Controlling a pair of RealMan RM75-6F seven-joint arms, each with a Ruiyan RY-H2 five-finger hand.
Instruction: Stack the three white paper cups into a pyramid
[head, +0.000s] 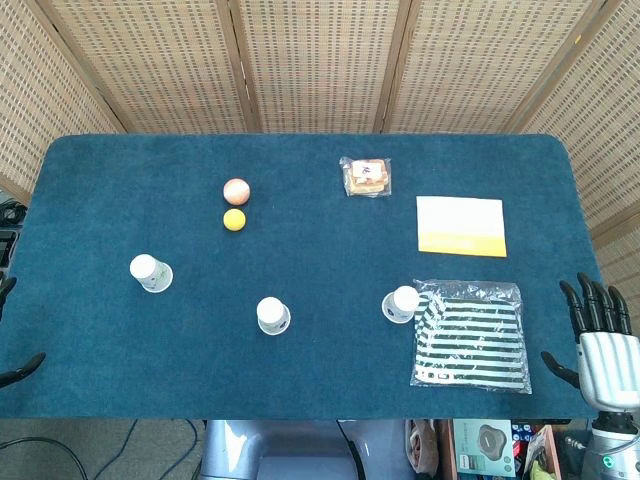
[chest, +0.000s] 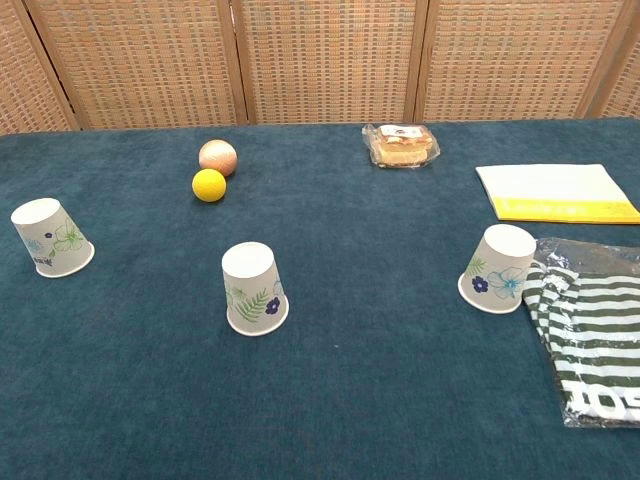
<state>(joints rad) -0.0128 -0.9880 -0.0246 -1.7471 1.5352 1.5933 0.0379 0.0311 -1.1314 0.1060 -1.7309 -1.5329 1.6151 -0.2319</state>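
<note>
Cups (chest: 256, 290) apart, untouched; right robot hand (head: 603, 345) spread, empty

Behind the table (head: 300, 390), a folding screen (head: 320, 60) of woven cane panels in pale wooden frames, spanning the full width and angling forward past both far corners. Covered edge to edge in deep blue-green pile cloth, rounded at the far corners. Lit evenly and softly from above, with only faint shadows on the cloth. Below the near edge, a strip of grey floor (head: 100, 450) crossed by a dark cable (head: 40, 445) at the left. Under the near right corner, a clutter of boxes and packaging (head: 490, 445), too small to make out.
</note>
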